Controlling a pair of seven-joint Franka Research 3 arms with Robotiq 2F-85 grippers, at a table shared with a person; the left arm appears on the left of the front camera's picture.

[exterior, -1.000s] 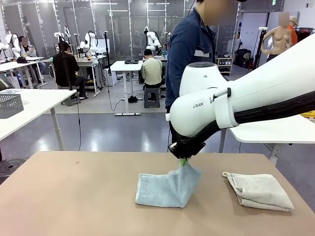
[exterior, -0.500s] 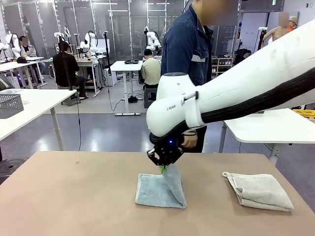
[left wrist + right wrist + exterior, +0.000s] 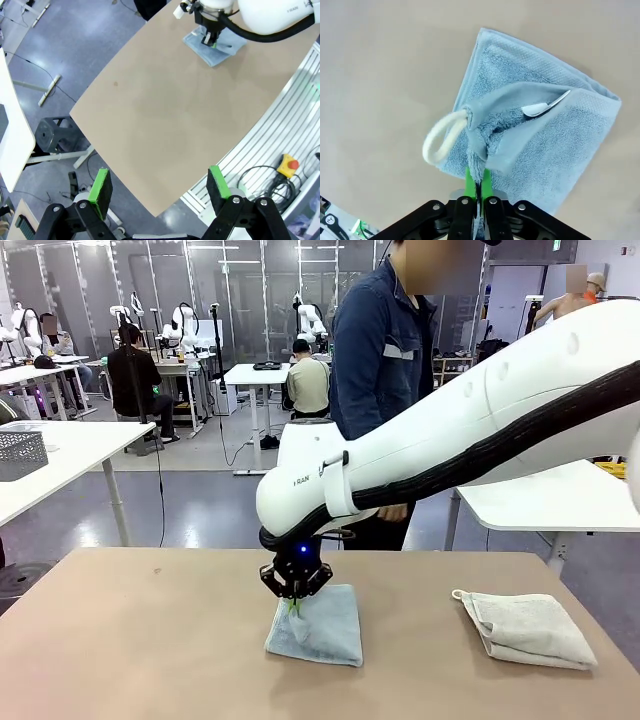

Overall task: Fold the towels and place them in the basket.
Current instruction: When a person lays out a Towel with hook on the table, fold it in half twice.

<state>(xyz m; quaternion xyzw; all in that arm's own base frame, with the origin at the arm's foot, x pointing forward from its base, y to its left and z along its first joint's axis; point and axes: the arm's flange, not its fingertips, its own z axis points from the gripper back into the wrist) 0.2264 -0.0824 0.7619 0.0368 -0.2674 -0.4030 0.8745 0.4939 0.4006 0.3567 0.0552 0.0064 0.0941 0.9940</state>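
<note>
A pale blue towel [image 3: 325, 630] lies folded over on the brown table [image 3: 150, 640], just left of centre. My right gripper [image 3: 295, 605] points down at its left edge. In the right wrist view the green pads [image 3: 469, 181] stand almost together, pinching the blue towel's [image 3: 545, 145] loose edge beside a white hanging loop [image 3: 440, 142]. A folded beige towel [image 3: 530, 630] rests at the right. My left gripper [image 3: 159, 187] hangs high above the table's near-left corner, open, nothing between its fingers. Far off in that view the right gripper [image 3: 210, 40] sits on the blue towel [image 3: 222, 50].
A person [image 3: 385, 360] in a dark blue jacket stands at the table's far edge behind my right arm. A grey mesh basket [image 3: 20, 452] sits on a white side table at far left. Bare tabletop spreads left of the blue towel.
My right arm swung left and down, carrying the blue towel's raised edge over onto the rest of the towel. The beige towel stayed put.
</note>
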